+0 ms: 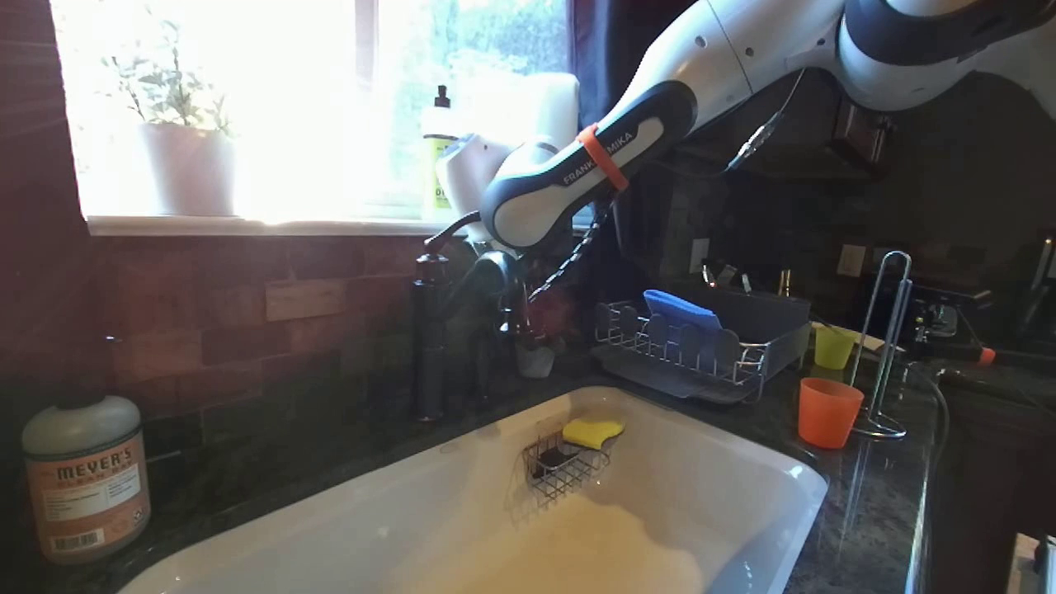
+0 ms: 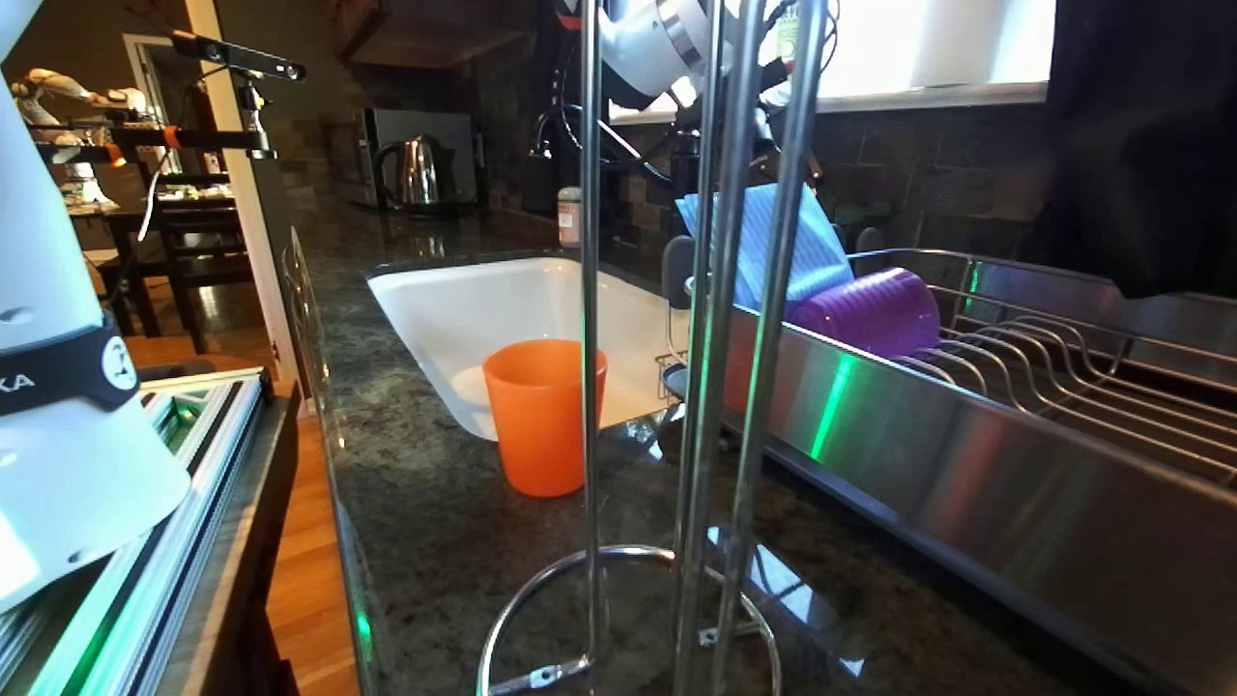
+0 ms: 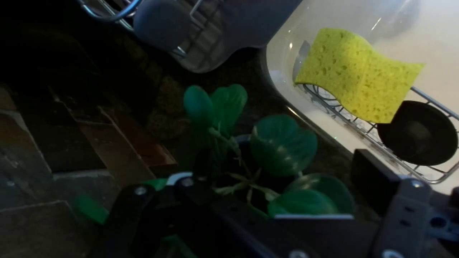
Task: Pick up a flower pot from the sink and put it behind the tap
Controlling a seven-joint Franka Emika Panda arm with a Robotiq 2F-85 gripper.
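While the Robotiq gripper [image 3: 282,163] stands jaws apart, the broad-leaved potted plant [image 3: 251,182], its leaves overlapping the wrist view's 8 o'clock jaw, could snag and topple on withdrawal.

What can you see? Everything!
sink: 1, white, in counter
flower pot: 1, green leaves, beside sink
tap: 1, dark, beside sink
basket: 1, grey, in sink
sponge: 1, yellow, on basket
round thing: 1, black, in basket
dish rack: 1, grey, counter
cloth: 1, blue, dish rack
tumbler: 1, purple, dish rack
orange cup: 1, orange, counter
lime cup: 1, lime, behind orange cup
stand: 1, silver, counter
kettle: 1, silver, counter
Meyer's bottle: 1, orange label, counter
pump bottle: 1, yellow label, windowsill
window plant: 1, pale pot, windowsill
background things: too unclear
arm: 1, white, near tap
end effector: 1, black, by flower pot
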